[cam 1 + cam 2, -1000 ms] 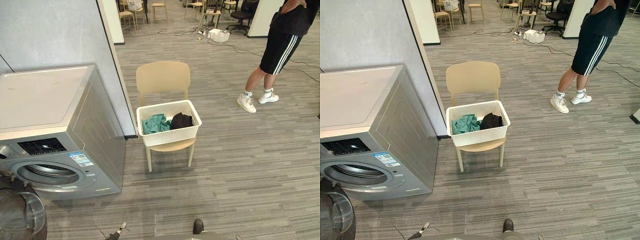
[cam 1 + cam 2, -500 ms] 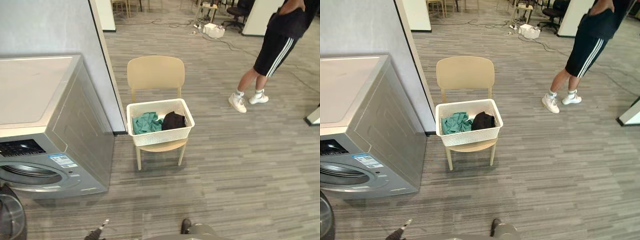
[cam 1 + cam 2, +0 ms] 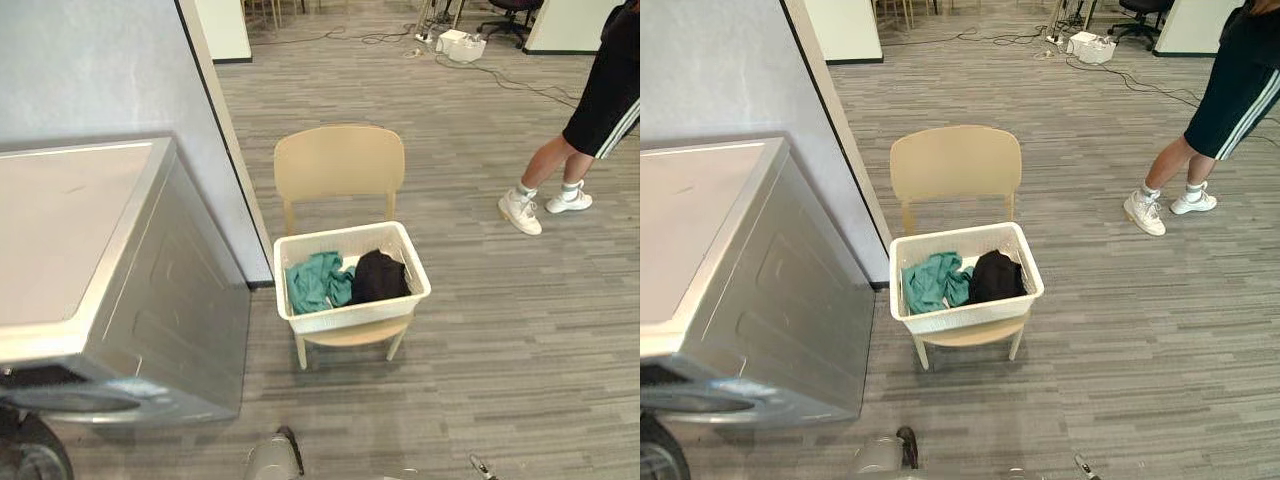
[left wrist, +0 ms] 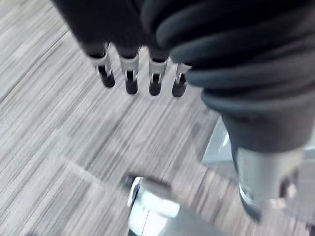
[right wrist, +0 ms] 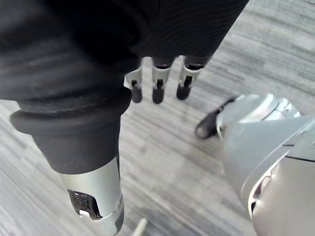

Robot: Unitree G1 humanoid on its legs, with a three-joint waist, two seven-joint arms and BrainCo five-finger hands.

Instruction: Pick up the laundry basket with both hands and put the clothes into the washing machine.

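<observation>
A white laundry basket (image 3: 350, 316) sits on the seat of a beige chair (image 3: 340, 165), with a teal cloth (image 3: 315, 282) and a black cloth (image 3: 380, 275) inside. The silver washing machine (image 3: 70, 240) stands to the left of the chair, its round door (image 3: 30, 455) swung open at the lower left. My left hand (image 4: 130, 69) hangs over the floor with straight fingers and holds nothing. My right hand (image 5: 157, 81) hangs the same way, fingers straight and empty. Both hands are well away from the basket.
A grey partition wall (image 3: 100, 70) rises behind the machine and ends just left of the chair. A person (image 3: 600, 110) in dark shorts and white shoes stands to the right at the back. Striped carpet floor (image 3: 500, 360) lies open right of the chair.
The whole picture has shifted and the chair and basket look nearer: the camera moved. Basket, clothes and chair stay where they were.
</observation>
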